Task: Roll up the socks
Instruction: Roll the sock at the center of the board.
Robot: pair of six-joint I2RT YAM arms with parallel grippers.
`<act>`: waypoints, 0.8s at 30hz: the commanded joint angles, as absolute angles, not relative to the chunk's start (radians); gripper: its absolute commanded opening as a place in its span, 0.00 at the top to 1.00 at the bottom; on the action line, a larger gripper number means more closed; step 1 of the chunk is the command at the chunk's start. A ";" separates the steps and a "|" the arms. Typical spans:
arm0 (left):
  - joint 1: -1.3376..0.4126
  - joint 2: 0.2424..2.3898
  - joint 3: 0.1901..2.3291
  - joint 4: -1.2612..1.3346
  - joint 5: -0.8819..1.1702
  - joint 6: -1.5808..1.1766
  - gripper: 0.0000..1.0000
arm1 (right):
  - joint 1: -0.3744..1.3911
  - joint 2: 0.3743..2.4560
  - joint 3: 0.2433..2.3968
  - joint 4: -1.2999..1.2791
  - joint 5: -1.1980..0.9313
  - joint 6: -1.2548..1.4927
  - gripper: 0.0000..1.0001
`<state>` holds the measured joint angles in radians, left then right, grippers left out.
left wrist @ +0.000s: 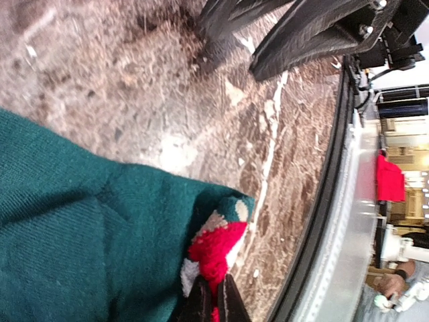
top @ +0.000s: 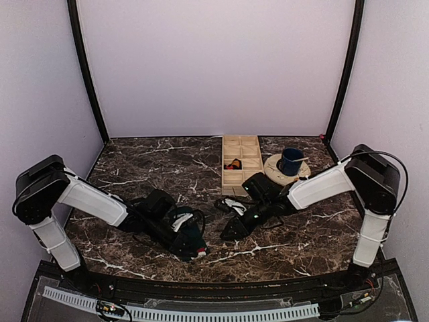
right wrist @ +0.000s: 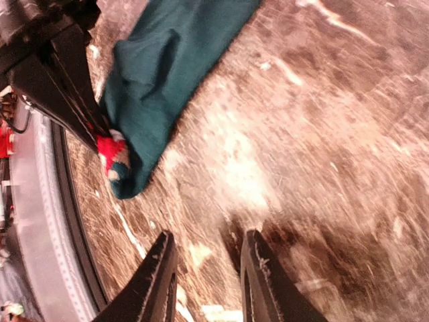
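We see the left arm (top: 94, 201) stretched low by the table's (top: 301, 248) near edge, left gripper (left wrist: 213, 290) pinching the socks (left wrist: 87, 235), right gripper (right wrist: 204, 265) slightly open, empty.

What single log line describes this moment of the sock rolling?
left claw: shut on red-and-white tip of teal sock | right claw: open, empty, over table beside sock | sock: flat, unrolled

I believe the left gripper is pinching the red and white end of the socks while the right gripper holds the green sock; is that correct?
Not quite. The left gripper does pinch the red and white end, but the right gripper holds nothing: the right wrist view shows its jaws apart over the bare marble tabletop, clear of the green sock.
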<state>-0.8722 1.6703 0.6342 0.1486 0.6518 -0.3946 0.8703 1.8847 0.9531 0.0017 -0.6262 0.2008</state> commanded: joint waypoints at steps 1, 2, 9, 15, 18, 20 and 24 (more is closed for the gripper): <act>-0.856 1.726 0.612 0.017 0.723 -0.420 1.00 | 0.882 1.787 0.882 0.141 -0.515 0.177 0.70; -0.850 1.730 0.613 0.014 0.731 -0.421 1.00 | 0.890 1.768 0.867 0.151 -0.490 0.161 0.70; -0.818 1.775 0.629 -0.004 0.793 -0.425 1.00 | 1.021 1.661 0.788 0.204 -0.307 -0.010 0.70; -0.812 1.802 0.643 -0.032 0.805 -0.412 1.00 | 1.159 1.668 0.807 0.177 -0.188 -0.158 0.68; -0.806 1.805 0.644 -0.039 0.803 -0.410 1.00 | 1.216 1.677 0.818 0.184 -0.147 -0.195 0.67; -0.804 1.809 0.646 -0.045 0.804 -0.407 1.00 | 1.240 1.691 0.832 0.178 -0.124 -0.217 0.66; -0.800 1.813 0.643 -0.058 0.801 -0.396 1.00 | 1.285 1.732 0.870 0.156 -0.074 -0.262 0.63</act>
<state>-0.8009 1.7706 0.6727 0.0925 0.8722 -0.4183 1.2472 1.6939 0.8223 0.1535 -0.1562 -0.1875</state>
